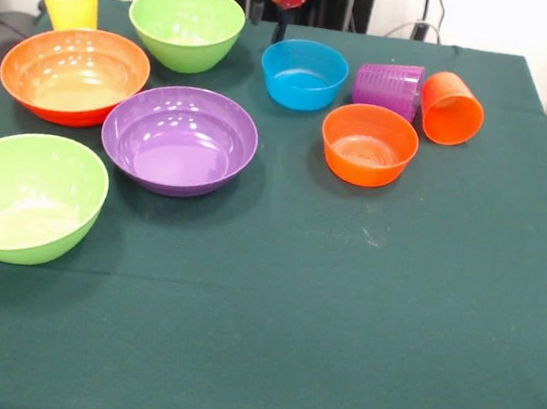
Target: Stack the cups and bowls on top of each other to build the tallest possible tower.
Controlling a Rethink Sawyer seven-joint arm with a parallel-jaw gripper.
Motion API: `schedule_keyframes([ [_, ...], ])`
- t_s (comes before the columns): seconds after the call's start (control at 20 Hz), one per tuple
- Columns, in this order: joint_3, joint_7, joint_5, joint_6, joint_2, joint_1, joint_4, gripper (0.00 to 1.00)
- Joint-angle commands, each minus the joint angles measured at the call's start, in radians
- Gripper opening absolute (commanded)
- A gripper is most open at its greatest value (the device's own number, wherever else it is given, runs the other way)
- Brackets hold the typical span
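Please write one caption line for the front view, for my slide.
Six large and small bowls, such as the purple bowl, and three cups, including the yellow cup, lie unstacked.

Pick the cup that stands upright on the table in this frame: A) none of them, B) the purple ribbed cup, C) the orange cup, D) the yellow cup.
D: the yellow cup stands mouth up at the far corner, while the purple ribbed cup and the orange cup lie on their sides.

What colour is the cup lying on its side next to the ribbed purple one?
Orange; the tipped cup shows best in the front view, beside the purple cup.
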Motion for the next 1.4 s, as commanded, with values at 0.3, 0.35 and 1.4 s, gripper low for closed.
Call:
schedule_keyframes([
  [0.3, 0.151, -0.094, 0.039, 0.109, -0.101, -0.023, 0.067, 1.0],
  [0.35, 0.154, -0.092, 0.043, 0.112, -0.115, -0.024, 0.075, 1.0],
  [1.4, 0.266, -0.105, 0.098, 0.159, -0.218, -0.035, 0.135, 1.0],
])
